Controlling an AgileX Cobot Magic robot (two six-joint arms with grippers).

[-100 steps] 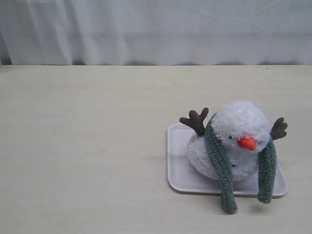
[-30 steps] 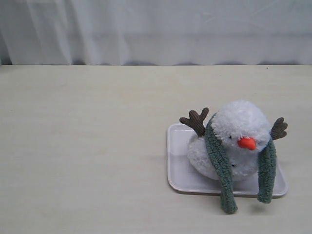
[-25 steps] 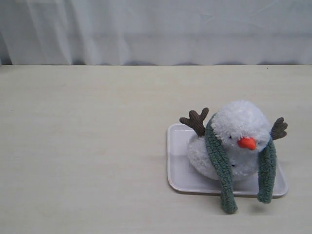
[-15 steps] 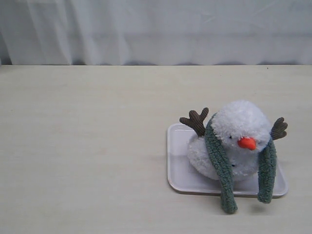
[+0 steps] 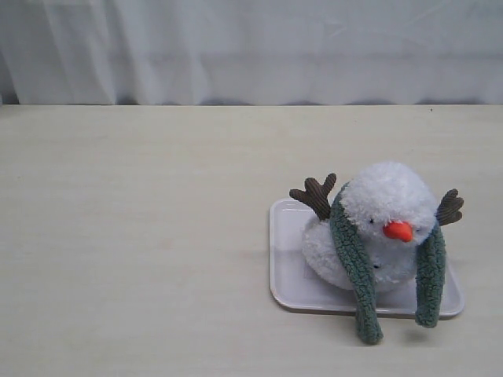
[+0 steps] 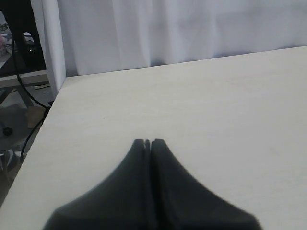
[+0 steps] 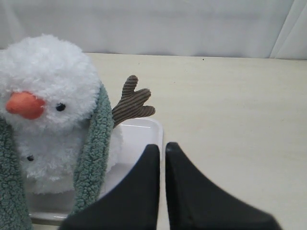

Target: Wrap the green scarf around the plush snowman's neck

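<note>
Dull-green fleece scarf (image 5: 354, 267) drapes the fluffy white plush snowman (image 5: 389, 196), four o'clock on the surface (image 5: 157, 236) — left tool (image 6: 147, 142), right tool (image 7: 162, 146) pinched closed, empty.

**Three views, one table**

The table (image 5: 157, 236) is seen from above and in front, with the curtain (image 5: 251, 47) faced. The snowman (image 7: 48, 81) is caught close up by the right wrist view and shared with the exterior view. Table edge and curtain are taken in low by the left wrist view.
</note>
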